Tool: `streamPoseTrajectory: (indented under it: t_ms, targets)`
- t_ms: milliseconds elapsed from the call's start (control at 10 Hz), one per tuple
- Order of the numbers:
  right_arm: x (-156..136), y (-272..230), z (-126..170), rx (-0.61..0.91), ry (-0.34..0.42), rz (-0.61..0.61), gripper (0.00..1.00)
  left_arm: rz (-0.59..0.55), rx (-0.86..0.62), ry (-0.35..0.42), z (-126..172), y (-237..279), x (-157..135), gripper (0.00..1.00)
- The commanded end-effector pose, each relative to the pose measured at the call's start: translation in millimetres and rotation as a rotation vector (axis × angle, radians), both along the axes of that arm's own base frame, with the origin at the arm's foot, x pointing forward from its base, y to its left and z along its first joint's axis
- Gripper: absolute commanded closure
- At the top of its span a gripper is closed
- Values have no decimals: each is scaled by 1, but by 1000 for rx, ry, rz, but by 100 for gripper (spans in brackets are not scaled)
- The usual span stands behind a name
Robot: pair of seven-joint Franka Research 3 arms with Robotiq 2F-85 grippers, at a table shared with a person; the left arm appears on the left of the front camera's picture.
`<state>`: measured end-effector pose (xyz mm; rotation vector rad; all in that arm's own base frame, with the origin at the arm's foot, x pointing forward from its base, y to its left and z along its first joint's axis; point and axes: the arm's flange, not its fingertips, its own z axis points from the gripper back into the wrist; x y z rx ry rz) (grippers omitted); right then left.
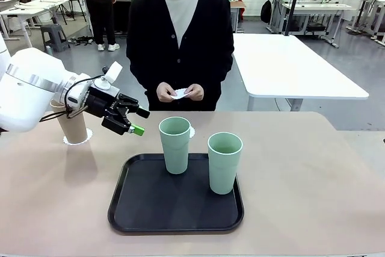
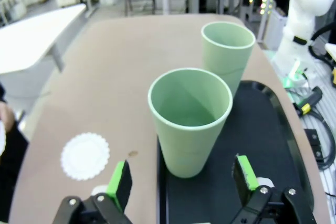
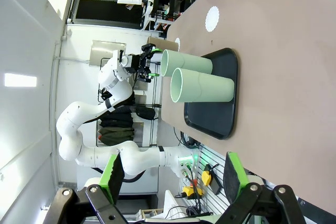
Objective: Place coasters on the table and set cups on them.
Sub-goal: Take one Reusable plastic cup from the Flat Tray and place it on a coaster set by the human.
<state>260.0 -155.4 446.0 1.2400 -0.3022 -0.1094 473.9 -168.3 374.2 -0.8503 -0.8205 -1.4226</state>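
3 cups, all tall, tapered, matte, no handles: 1 tan cup (image 1: 76, 126) & 2 mint-green ones. The tan cup stands by the desk's (image 1: 313, 167) far edge, left side, partly hidden behind the left arm. Both green cups are on a tray (image 1: 138, 209), which is black, flat and rounded-rect. w/ a low raised rim, mid-desk toward the near edge. One green cup (image 1: 175, 144) is by the tray's far edge, left of middle. The other green cup (image 1: 224, 162) is on the tray's right side. The 2 stand close but apart.

3 coasters, thin white round paper w/ scalloped edges:
- 1 coaster (image 1: 89, 136) lies under the tan cup, rim peeking out.
- 1 bare coaster (image 2: 85, 156) lies flat on the desk btwn the tray's far edge & the desk's far edge, just behind the left-hand green cup.
- 1 more (image 1: 180, 93) is held in the person's hands (image 1: 165, 92) over the far edge.

The desk top is beige-tan, matte & smooth.

Left gripper (image 1: 140, 121): black fingers w/ green pads, jaws wide apart, empty. It hangs above the desk btwn the tan cup & the nearer green cup, touching neither. In its wrist view that green cup stands just ahead of the fingers.

Right gripper (image 3: 173, 174): jaws also spread wide, nothing btwn them, off the desk & well apart from the tray.
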Motion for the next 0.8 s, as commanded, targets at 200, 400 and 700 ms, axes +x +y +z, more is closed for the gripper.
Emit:
streamPoseTrajectory:
  t_ms: [200, 400, 700]
  targets:
    - [2, 0, 1, 24, -27, -2, 0, -30, -201, -22, -33, 6, -7, 0]
    - [2, 0, 1, 24, -27, -2, 0, -47, -231, -25, -51, 1, -4, 0]
    - [2, 0, 1, 24, -27, -2, 0, -28, -241, 23, -82, -6, 5, 0]
